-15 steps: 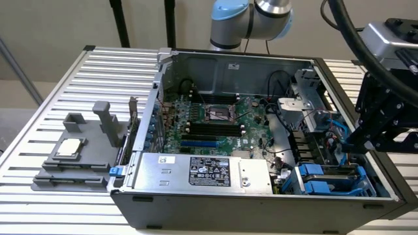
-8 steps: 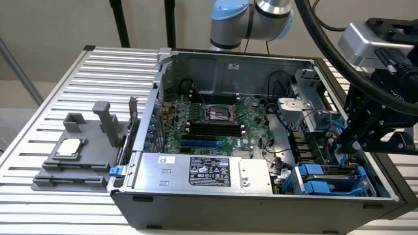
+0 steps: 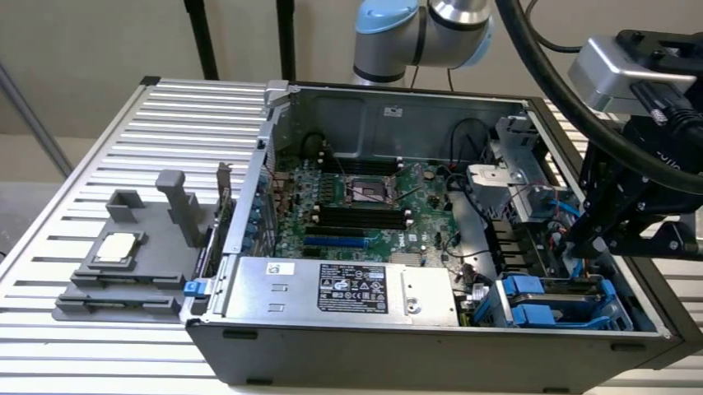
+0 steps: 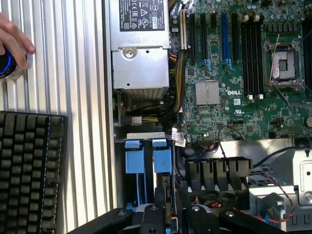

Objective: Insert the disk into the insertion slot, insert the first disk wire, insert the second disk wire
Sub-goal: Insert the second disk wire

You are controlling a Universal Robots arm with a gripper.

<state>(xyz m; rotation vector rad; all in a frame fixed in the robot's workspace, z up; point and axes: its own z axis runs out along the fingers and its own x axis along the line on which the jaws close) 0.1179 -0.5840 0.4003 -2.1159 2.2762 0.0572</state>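
tool point(image 4: 168, 214) narrowly parted over insertion slot point(image 4: 148, 161), green motherboard point(image 4: 243, 73) beside

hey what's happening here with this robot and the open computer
A robot arm is working inside an open computer case. Its gripper hangs right over the insertion slot, the grey bay with blue rails in the case's corner beside the power supply. Something thin and upright sits between its fingers, though what it is isn't clear. A person's hand rests on a knob near a keyboard.
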